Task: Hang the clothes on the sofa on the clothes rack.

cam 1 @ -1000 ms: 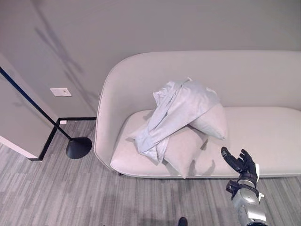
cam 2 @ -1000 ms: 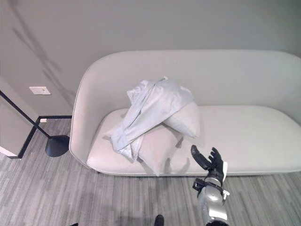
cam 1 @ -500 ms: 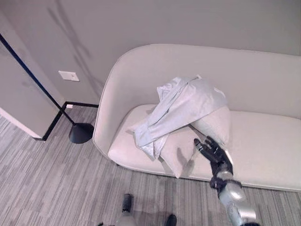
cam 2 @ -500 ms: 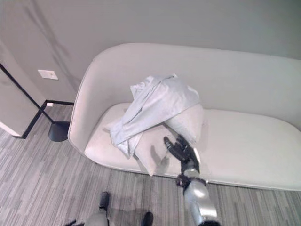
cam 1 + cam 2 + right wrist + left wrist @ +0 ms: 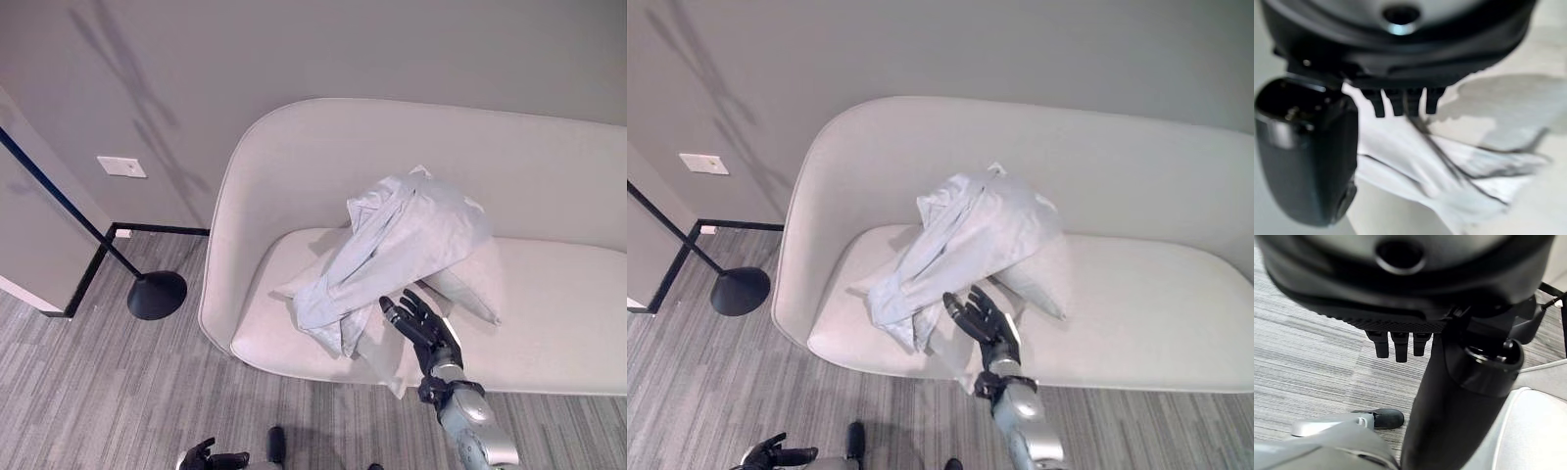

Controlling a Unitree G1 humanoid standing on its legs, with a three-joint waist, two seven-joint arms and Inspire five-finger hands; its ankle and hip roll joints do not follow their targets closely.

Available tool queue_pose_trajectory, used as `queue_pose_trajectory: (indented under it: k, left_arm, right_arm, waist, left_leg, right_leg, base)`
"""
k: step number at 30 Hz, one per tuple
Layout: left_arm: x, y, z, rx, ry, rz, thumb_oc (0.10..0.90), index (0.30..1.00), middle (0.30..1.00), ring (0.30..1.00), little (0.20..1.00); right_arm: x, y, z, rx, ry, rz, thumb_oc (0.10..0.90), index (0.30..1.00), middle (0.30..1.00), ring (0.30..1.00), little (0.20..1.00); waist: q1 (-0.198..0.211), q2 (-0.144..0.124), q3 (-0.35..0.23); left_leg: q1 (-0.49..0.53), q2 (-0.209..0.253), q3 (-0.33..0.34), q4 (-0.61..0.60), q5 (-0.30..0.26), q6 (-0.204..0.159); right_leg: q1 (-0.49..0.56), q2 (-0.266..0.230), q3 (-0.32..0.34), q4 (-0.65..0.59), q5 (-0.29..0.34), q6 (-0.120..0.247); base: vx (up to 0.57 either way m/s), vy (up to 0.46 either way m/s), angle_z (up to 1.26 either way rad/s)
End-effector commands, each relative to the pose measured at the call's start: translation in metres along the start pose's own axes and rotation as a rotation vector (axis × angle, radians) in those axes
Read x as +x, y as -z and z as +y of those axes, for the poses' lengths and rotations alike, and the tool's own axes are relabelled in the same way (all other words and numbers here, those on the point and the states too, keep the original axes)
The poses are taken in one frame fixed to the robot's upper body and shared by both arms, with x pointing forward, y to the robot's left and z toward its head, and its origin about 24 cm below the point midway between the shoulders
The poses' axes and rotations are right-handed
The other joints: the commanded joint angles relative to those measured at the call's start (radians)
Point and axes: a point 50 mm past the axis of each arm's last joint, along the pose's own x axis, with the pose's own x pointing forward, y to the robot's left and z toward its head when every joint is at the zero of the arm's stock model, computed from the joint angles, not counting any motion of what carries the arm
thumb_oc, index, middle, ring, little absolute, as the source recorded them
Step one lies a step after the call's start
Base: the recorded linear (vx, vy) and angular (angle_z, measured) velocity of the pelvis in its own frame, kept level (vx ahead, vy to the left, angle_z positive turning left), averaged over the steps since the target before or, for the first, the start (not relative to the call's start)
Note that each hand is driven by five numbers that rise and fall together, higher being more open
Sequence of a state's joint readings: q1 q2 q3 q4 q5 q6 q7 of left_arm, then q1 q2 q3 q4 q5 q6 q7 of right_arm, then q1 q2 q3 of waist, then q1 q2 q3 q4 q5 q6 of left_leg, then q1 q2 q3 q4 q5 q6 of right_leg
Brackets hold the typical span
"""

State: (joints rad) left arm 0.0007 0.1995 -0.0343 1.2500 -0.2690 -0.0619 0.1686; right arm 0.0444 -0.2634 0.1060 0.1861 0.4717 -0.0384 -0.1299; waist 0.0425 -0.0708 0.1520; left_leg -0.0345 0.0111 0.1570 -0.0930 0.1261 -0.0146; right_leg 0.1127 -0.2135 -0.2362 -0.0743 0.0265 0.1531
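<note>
A pale blue-grey garment [image 5: 402, 245] lies crumpled over two light cushions [image 5: 474, 286] on the left half of a cream sofa [image 5: 558, 294]. Its lower end hangs down onto the seat. My right hand [image 5: 423, 329] hovers open just in front of that lower end, fingers spread and pointing at the cloth, holding nothing. In the right wrist view its fingertips [image 5: 1400, 105] are straight, with the garment [image 5: 1449, 171] close beyond them. My left hand [image 5: 774, 454] hangs low over the floor, far from the sofa, with its fingers [image 5: 1396, 345] straight and nothing in it.
A slanting black pole [image 5: 59, 201] rises from a round black base [image 5: 157, 295] on the grey striped floor left of the sofa. A white wall plate [image 5: 121, 166] sits on the grey wall. The sofa's right half [image 5: 1156, 313] carries nothing.
The camera has shifted. My right hand has moved left from in front of the bare seat to the garment's lower end. My left hand has come into view at the bottom.
</note>
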Motion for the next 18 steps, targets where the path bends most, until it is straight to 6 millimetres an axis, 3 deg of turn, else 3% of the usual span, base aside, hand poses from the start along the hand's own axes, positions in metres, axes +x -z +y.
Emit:
queue_pose_trajectory:
  k: [1, 12, 18]
  left_arm:
    - [-0.006, 0.031, -0.008, 0.069, 0.0, 0.107, 0.8, 0.9, 0.9, 0.9, 0.9]
    - [-0.009, 0.041, -0.009, 0.177, 0.011, 0.101, 0.8, 0.9, 0.9, 0.9, 0.9]
    - [-0.008, 0.034, -0.008, 0.224, 0.006, 0.062, 0.8, 0.9, 0.9, 0.9, 0.9]
  right_arm:
    - [0.006, -0.049, -0.011, -0.031, 0.055, -0.236, 0.8, 0.9, 0.9, 0.9, 0.9]
    - [0.028, -0.048, -0.031, 0.038, 0.196, -0.203, 0.8, 0.9, 0.9, 0.9, 0.9]
    - [0.054, -0.07, -0.046, 0.031, 0.264, -0.215, 0.8, 0.9, 0.9, 0.9, 0.9]
  waist:
    - [0.011, 0.009, -0.031]
    - [0.036, 0.012, -0.019]
    - [0.069, 0.029, 0.005]
  left_leg:
    - [0.016, 0.095, -0.027, 0.006, -0.097, -0.068]
    - [0.003, 0.104, -0.046, 0.006, -0.09, -0.08]
    - [-0.035, 0.101, -0.069, 0.006, -0.073, -0.084]
  right_leg:
    - [-0.042, -0.051, 0.015, 0.019, 0.025, 0.042]
    - [-0.038, -0.043, -0.013, 0.003, 0.027, 0.039]
    - [-0.057, -0.043, -0.029, 0.006, 0.029, 0.038]
  base:
    - [0.0, 0.0, 0.0]
    - [0.01, -0.006, 0.02]
    - [-0.01, -0.014, 0.13]
